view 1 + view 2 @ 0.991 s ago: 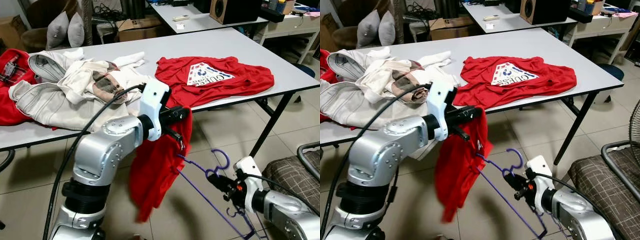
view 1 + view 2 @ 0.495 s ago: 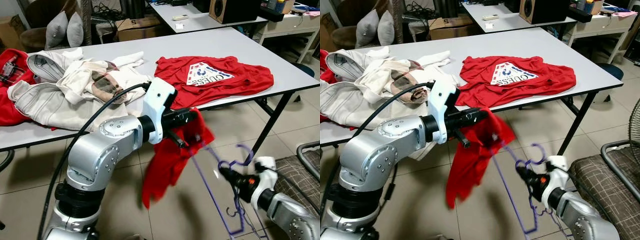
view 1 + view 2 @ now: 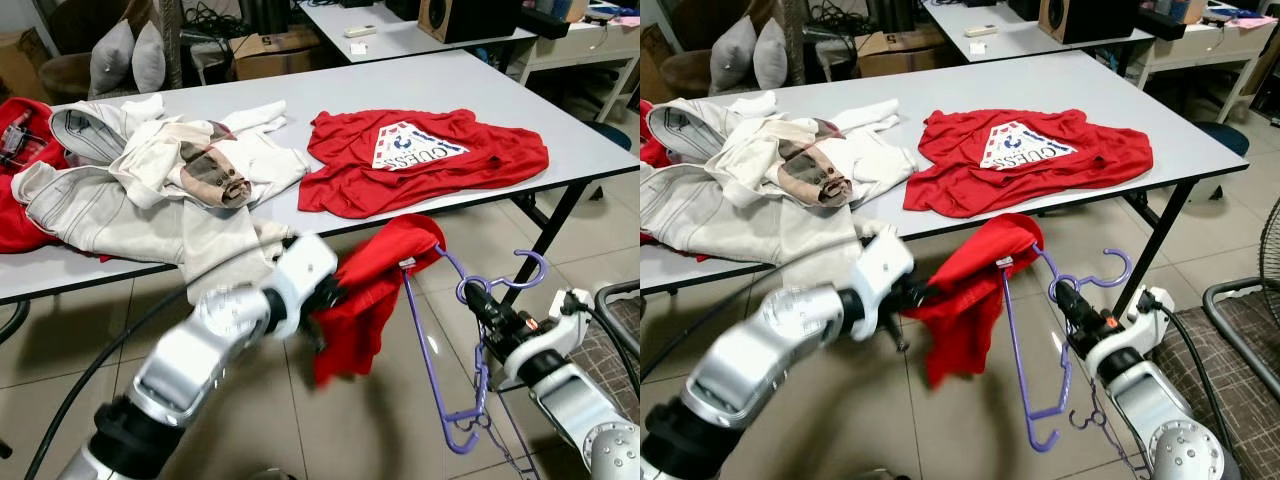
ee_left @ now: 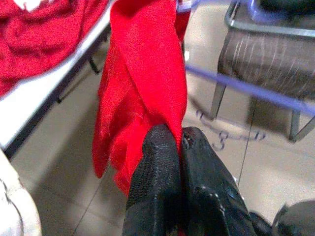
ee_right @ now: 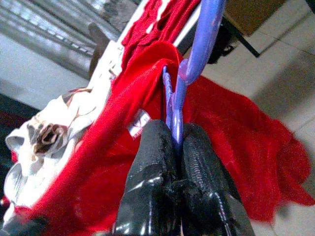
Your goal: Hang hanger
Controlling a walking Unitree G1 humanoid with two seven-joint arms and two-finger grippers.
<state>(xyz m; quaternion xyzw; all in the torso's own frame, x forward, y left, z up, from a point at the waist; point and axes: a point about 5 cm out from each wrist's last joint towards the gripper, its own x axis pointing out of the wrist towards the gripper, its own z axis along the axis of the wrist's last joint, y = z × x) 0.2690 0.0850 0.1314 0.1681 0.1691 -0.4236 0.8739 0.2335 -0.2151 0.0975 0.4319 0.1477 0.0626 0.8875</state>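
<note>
A long grey table [image 3: 300, 95] stretches across in front of me, with a second table [image 3: 400, 40] behind it and tiled floor [image 3: 420, 250] below. On the left part of the table lies a heap of cream and white clothes [image 3: 150, 190], with a bit of red cloth [image 3: 15, 215] at the far left edge beside it; toward the right a red T-shirt with a printed triangle [image 3: 420, 160] is spread flat. A chair with a checked cushion [image 3: 1195, 350] stands on the floor at my right. In front of the table's near edge, in the air between my two arms, hangs a red garment [image 3: 370, 290]. My left gripper [image 4: 179, 147] has its two black fingers pinched together on a fold of that red garment, the cloth falling away below and rising toward the hanger. My right gripper [image 5: 174, 142] is clamped on the purple hanger [image 3: 440, 350] just below its hook, with the thin purple wire squeezed between the two fingers. The hanger stands roughly upright beside my right arm, its hook [image 3: 505, 275] curling up near the table leg [image 3: 535, 245], one shoulder reaching up into the top of the red garment, where a small white label [image 3: 408, 264] shows, and its lower end hanging down over the floor. My left arm [image 3: 210, 340] looks blurred in the head views.
</note>
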